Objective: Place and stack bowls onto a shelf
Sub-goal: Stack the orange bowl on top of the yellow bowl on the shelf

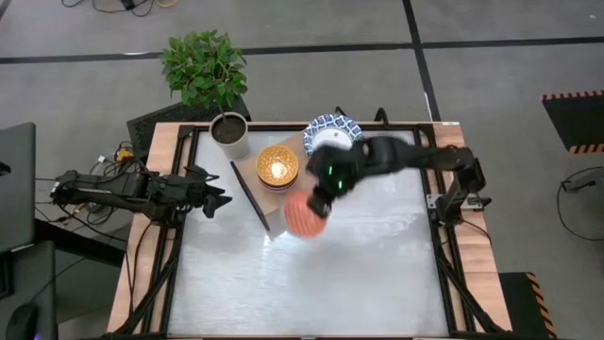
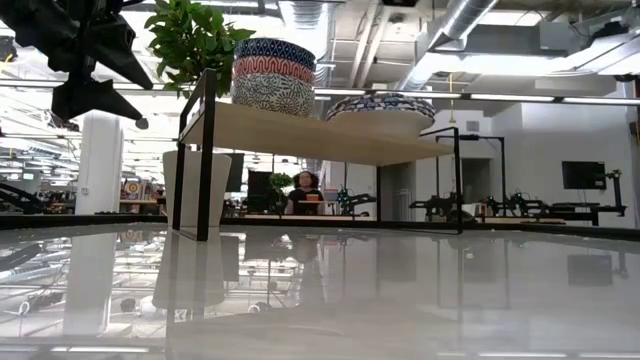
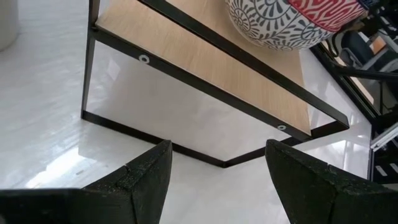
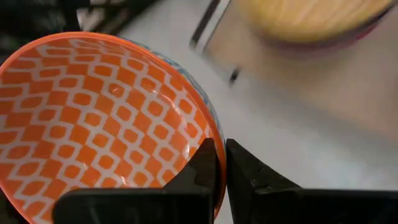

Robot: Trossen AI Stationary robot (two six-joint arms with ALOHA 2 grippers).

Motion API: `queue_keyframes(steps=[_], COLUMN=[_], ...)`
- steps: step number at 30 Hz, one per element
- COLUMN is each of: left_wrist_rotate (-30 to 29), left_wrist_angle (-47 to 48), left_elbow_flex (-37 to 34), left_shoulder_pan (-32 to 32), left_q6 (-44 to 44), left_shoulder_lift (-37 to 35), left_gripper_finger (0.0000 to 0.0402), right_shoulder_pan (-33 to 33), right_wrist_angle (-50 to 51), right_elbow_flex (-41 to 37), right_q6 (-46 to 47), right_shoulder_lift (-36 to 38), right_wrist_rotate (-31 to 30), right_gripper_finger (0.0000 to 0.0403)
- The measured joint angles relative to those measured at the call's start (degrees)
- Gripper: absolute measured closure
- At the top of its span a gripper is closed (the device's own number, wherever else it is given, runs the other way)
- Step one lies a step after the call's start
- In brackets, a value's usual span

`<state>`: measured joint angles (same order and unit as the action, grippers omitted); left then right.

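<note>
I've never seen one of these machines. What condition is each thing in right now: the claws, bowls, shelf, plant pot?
Right claw: shut on the orange bowl's rim.
Orange bowl: lifted, held beside the shelf.
Left claw: open, empty, waiting at the table's left.
Stacked bowls: resting on the shelf.
Blue-and-white bowl: resting on the shelf.
Shelf: standing upright.
Plant pot: upright.

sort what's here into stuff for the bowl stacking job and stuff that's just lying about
For the job:
- orange patterned bowl, rim pinched by the right gripper
- stacked bowls on the shelf
- wide blue-and-white bowl on the shelf
- left gripper, fingers open, waiting beside the shelf

Just lying about:
- white plant pot
- leafy plant in the pot
</note>
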<state>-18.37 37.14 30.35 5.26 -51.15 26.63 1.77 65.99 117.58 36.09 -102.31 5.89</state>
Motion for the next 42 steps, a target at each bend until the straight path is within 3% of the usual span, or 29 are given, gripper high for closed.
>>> queue_keyframes(steps=[6, 16, 29, 42], left_wrist_rotate=[-0.04, -0.34, -0.97, -1.21], left_wrist_angle=[-0.06, -0.09, 1.09, 1.22], left_elbow_flex=[-0.01, 0.00, -0.01, 0.00], left_shoulder_pan=[0.00, 0.00, 0.00, 0.00], left_q6=[-0.44, -0.53, -0.60, -0.57], left_shoulder_lift=[-0.02, -0.02, 0.00, 0.00], left_gripper_finger=[0.0155, 0.0155, 0.0155, 0.0155], right_shoulder_pan=[-8.17, -17.60, -18.04, -18.69], right_wrist_angle=[1.67, -2.27, -8.21, -4.37], right_elbow_flex=[11.16, 12.31, 12.33, 12.29], right_q6=[-5.33, -7.50, -7.69, -8.14], right_shoulder_lift=[-2.07, -2.13, -10.77, -13.26], right_wrist_rotate=[-0.08, 0.02, 2.09, 4.11], right_gripper_finger=[0.0367, 0.0367, 0.0367, 0.0367])
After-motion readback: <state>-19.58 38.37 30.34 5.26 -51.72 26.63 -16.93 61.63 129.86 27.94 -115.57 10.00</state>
